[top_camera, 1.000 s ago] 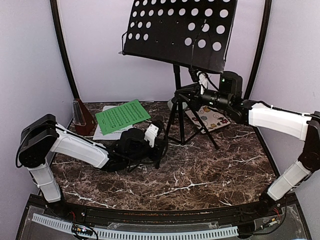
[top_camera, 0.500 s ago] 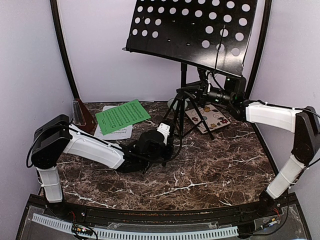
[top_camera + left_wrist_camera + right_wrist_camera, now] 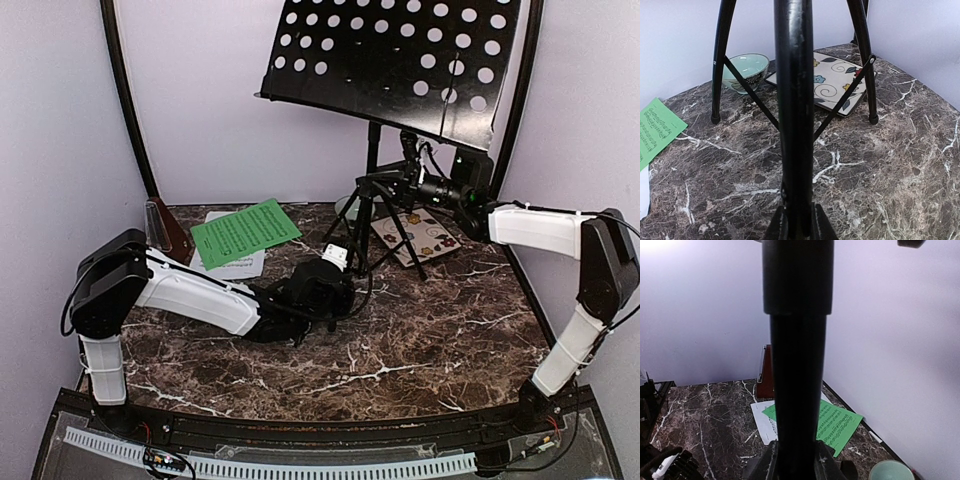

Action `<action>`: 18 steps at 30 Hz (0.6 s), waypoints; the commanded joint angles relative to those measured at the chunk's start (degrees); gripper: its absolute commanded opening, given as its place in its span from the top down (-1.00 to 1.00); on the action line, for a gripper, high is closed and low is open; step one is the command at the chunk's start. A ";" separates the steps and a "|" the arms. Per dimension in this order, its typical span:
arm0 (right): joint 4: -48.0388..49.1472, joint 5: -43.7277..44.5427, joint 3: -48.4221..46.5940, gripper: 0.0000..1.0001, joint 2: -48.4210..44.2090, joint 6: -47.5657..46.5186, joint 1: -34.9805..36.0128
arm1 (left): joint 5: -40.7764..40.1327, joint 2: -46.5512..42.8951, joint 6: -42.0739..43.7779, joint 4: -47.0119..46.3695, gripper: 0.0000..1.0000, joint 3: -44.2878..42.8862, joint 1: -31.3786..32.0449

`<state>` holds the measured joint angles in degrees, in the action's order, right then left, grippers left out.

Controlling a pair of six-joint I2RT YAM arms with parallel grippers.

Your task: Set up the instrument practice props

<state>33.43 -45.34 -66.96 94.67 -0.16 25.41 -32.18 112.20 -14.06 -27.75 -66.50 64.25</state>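
The black music stand (image 3: 400, 60) stands upright at the back, its perforated desk high and tilted. My left gripper (image 3: 345, 262) is shut on a lower tripod leg (image 3: 795, 125), fingers either side (image 3: 796, 225). My right gripper (image 3: 400, 185) is opening around the stand's pole (image 3: 797, 390), just above the tripod. The green sheet (image 3: 245, 232) lies on the white sheet (image 3: 228, 262) at the back left; both show in the right wrist view (image 3: 837, 425). The red-brown metronome (image 3: 160, 225) stands in the back left corner.
A cream swirl tile (image 3: 425, 235) lies behind the tripod at the back right, also in the left wrist view (image 3: 832, 87). A pale green bowl (image 3: 746, 70) sits between the far tripod feet. Side walls close in the marble table (image 3: 420, 340).
The stand has shifted right and back and stands more upright. Both grippers moved with it; the left gripper travelled right along the table while holding the leg.
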 commanded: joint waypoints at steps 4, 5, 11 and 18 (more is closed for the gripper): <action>9.00 -7.12 -0.78 0.25 -1.22 1.83 2.45 | 0.49 1.25 -2.55 -0.41 1.00 -3.65 2.15; 8.75 -6.74 -0.65 0.19 -1.32 1.86 2.44 | 0.21 1.26 -2.76 -0.69 1.00 -3.37 2.41; 7.59 -4.56 0.56 -0.14 -2.77 1.43 2.45 | 0.28 1.28 -4.89 -0.66 1.00 -2.44 3.27; 7.25 -1.97 4.23 -0.51 -5.02 1.64 2.45 | 0.17 1.15 -6.69 0.75 0.97 -2.92 4.15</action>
<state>38.57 -47.70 -64.53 93.30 1.72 27.09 -34.11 113.27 -17.39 -27.22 -68.12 66.67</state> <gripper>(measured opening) 0.663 0.128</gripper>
